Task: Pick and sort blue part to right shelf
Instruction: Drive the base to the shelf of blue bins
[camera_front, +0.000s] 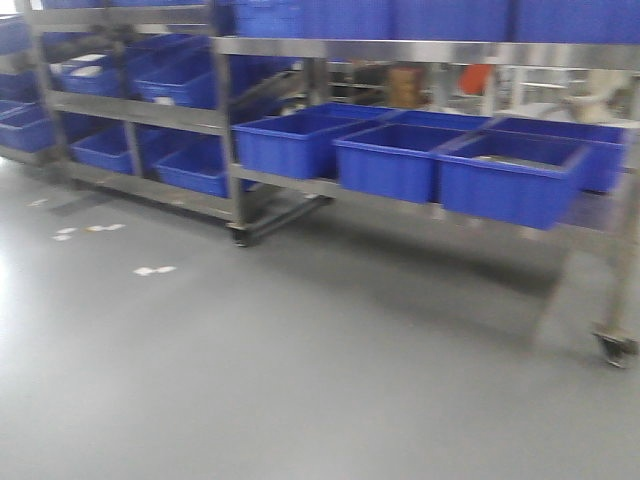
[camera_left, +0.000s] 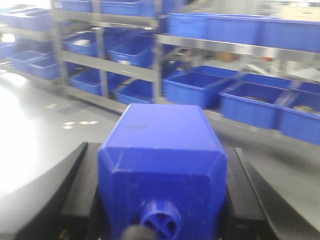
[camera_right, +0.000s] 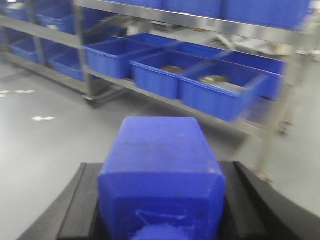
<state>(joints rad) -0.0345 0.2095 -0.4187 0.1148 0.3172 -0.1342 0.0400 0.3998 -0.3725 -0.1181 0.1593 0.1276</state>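
Left end effector (camera_left: 162, 170): its own blue body between black sides, round cap toward the camera.
Right end effector (camera_right: 160, 200): a like blue body of its own, its cap cut off by the picture's edge.
Blue pieces: two, one per end effector, each its own body; no part seen held.
Right shelf (camera_front: 430, 52): steel frame, ahead; three blue bins (camera_front: 390, 160) in its front lower row, more above.
Left rack (camera_front: 130, 112): steel, just beside it, several tiers of bins.
Floor (camera_front: 300, 360): smooth grey, a few white scraps (camera_front: 155, 270); the views are blurred.
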